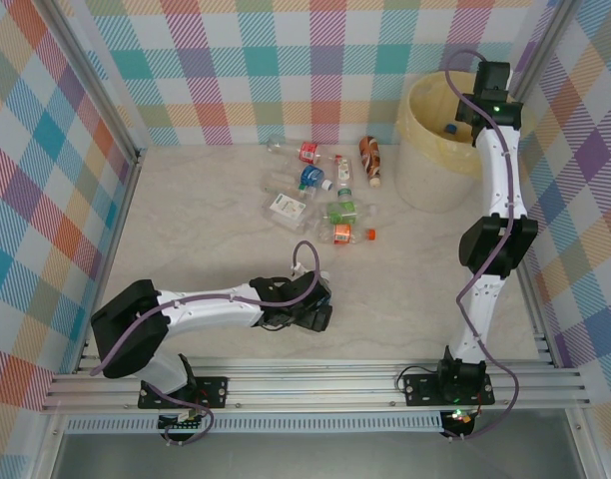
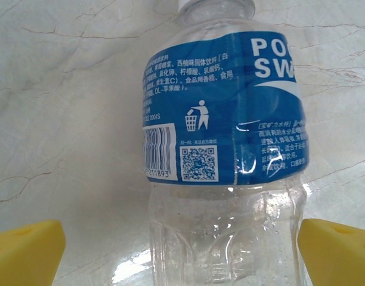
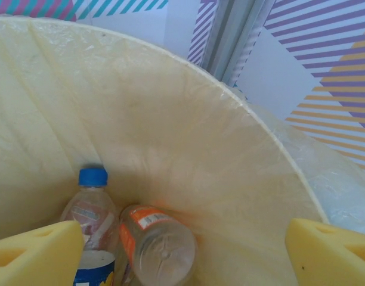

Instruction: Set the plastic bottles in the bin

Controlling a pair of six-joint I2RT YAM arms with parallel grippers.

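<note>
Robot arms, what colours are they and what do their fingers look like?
The left arm and right arm are white tubes with chunky black joints, and a purple cable loops along each. Their fingers are soft-looking yellow wedges.

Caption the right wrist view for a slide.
Open right tool over round pale-yellow bin containing blue-capped clear plastic bottle and orange-labelled plastic bottle.
</note>
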